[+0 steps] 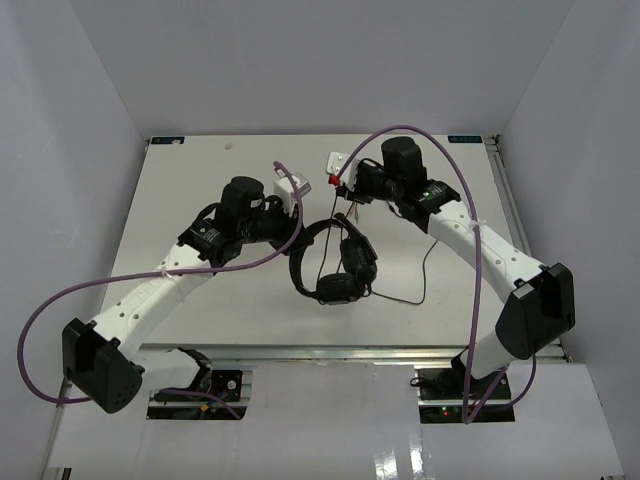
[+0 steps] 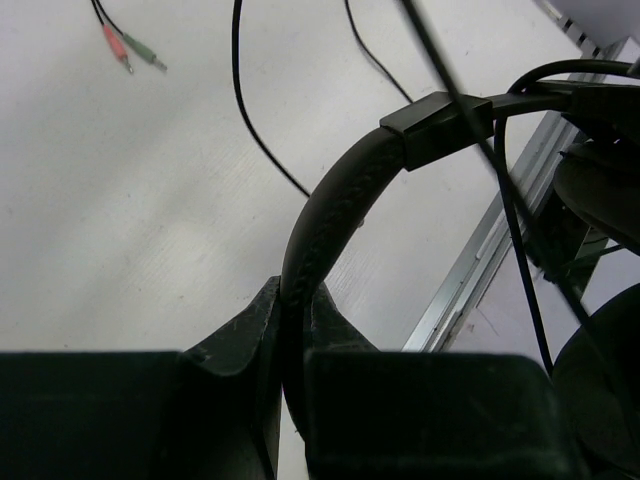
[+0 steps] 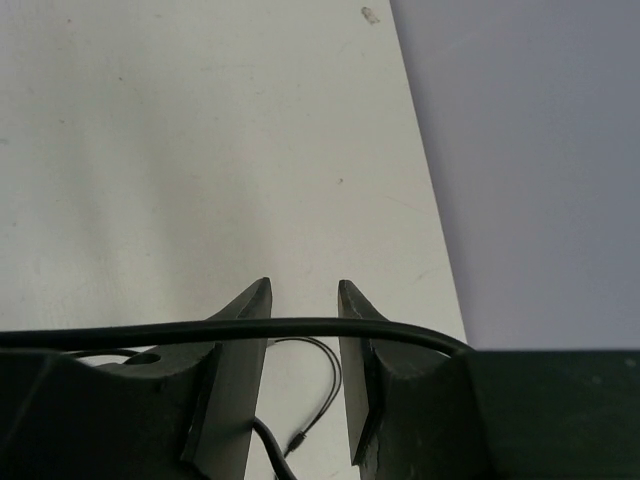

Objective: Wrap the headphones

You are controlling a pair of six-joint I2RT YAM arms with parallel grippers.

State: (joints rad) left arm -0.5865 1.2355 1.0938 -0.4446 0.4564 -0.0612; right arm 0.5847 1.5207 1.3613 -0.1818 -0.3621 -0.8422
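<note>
The left jaws are pressed tight on the headband of the headphones, which sit mid-bench with the earcups on the near side. The right jaws stand spread, just to the far right. The cord crosses their base, perhaps resting there. Its red and green plugs dangle in the air.

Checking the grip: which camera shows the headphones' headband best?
Left wrist: the headband is close up, pinched in the left tool. Top external shows it as a small thin arc. Right wrist shows just the cord.
</note>
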